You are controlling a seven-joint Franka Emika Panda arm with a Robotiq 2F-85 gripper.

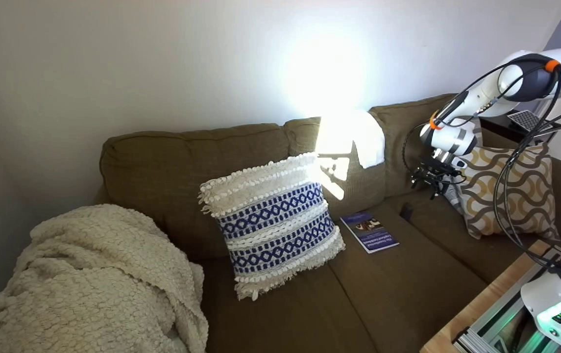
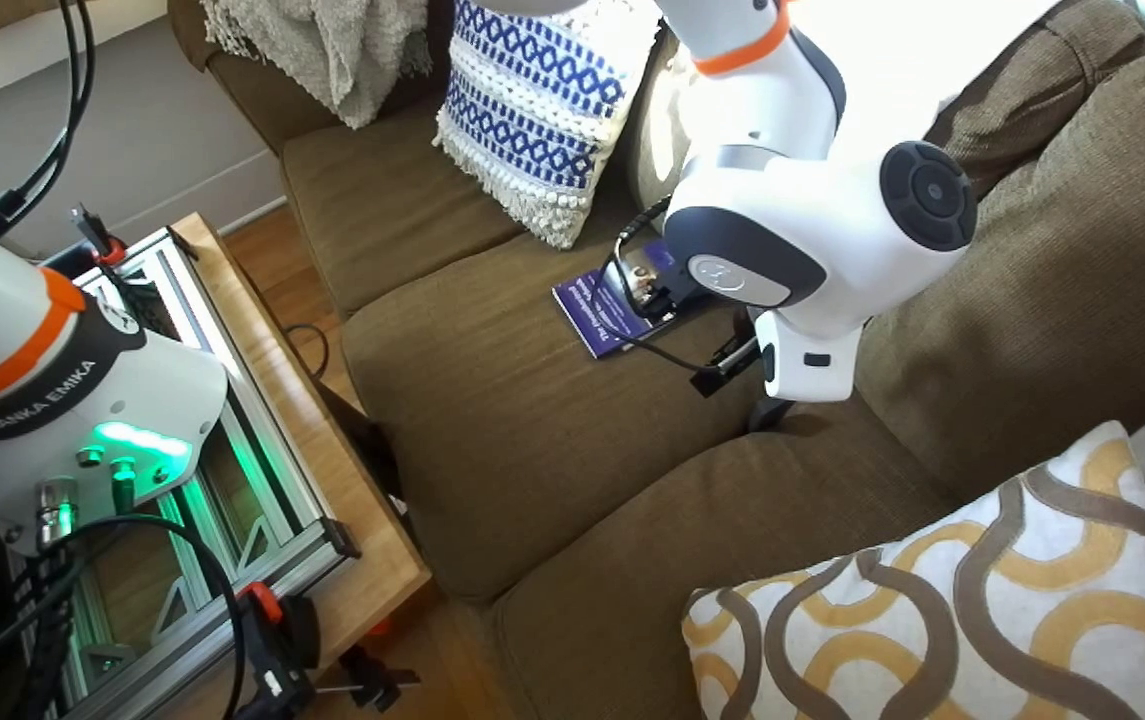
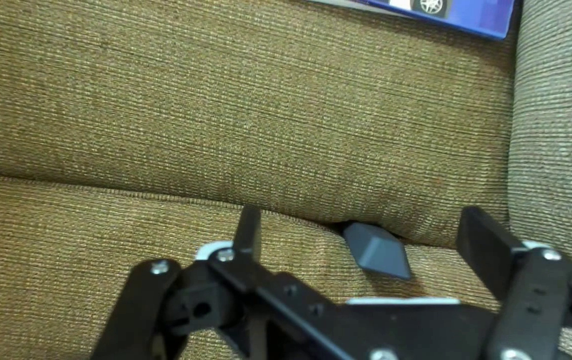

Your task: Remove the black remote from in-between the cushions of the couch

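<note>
black remote [image 3: 378, 252]: 1 (poking up between 2 seat cushions [image 3: 206, 110]) | book [image 1: 370, 232]: 1 | fingers [image 3: 486, 255]: 2, spread apart

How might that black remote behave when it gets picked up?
The remote is probably stiff: its edges look straight and crisp. It may drag at first, since one end disappears between the seat cushions. Its smooth-looking, slanted faces might slip if squeezed at an angle.
</note>
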